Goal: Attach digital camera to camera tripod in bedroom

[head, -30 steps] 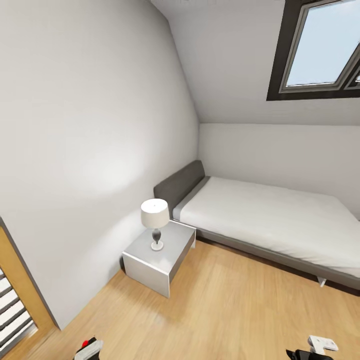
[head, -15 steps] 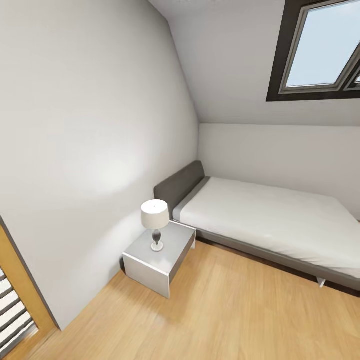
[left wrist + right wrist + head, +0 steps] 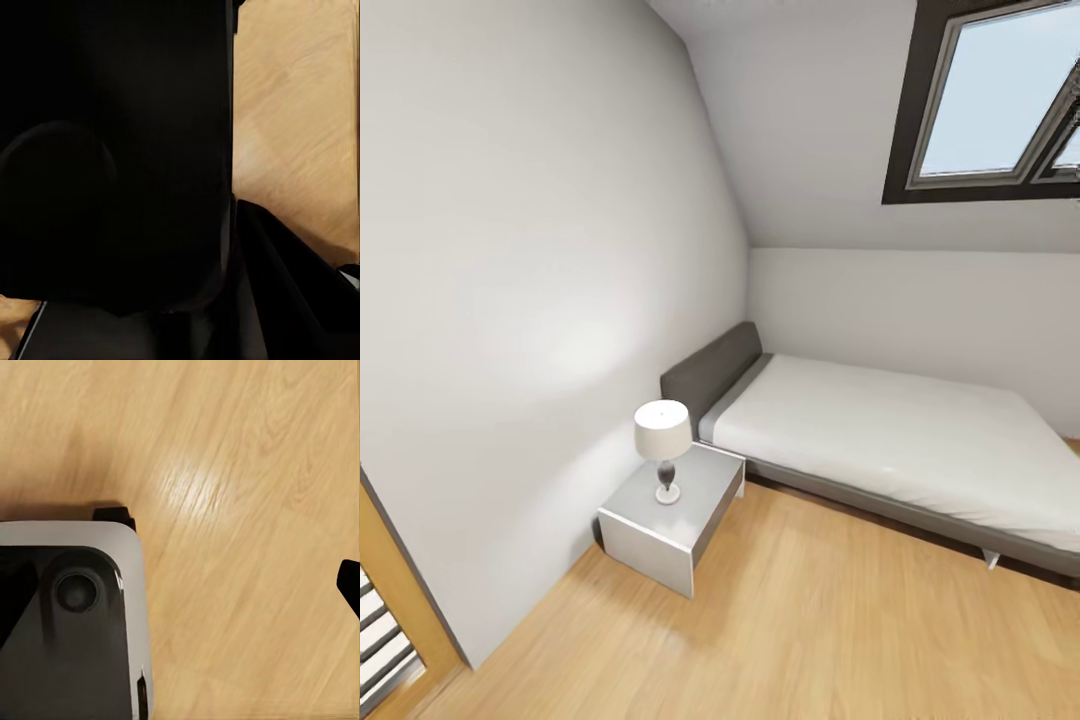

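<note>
The bedroom lies ahead in the head view, with its grey bed [image 3: 900, 440] and white mattress against the far wall under the sloped ceiling. In the left wrist view a chunky black body with a round bulge [image 3: 112, 165] sits right against the lens. It looks like the digital camera, held in my shut left gripper, and a dark finger [image 3: 289, 289] runs beside it. In the right wrist view one black fingertip [image 3: 349, 583] of my right gripper shows at the edge, with bare wood floor [image 3: 247, 510] across the middle. The camera tripod is out of view.
A grey nightstand [image 3: 672, 520] with a white lamp [image 3: 663, 445] stands between the bed's headboard and the left wall. A wooden door frame [image 3: 400, 580] is at the lower left and a skylight [image 3: 1000, 100] at the upper right. My base's white-and-black corner [image 3: 71, 622] rests on the floor.
The head view has shifted, sliding the room slightly left. The gripper tips and the red button that showed at the bottom edge one second ago have left the picture.
</note>
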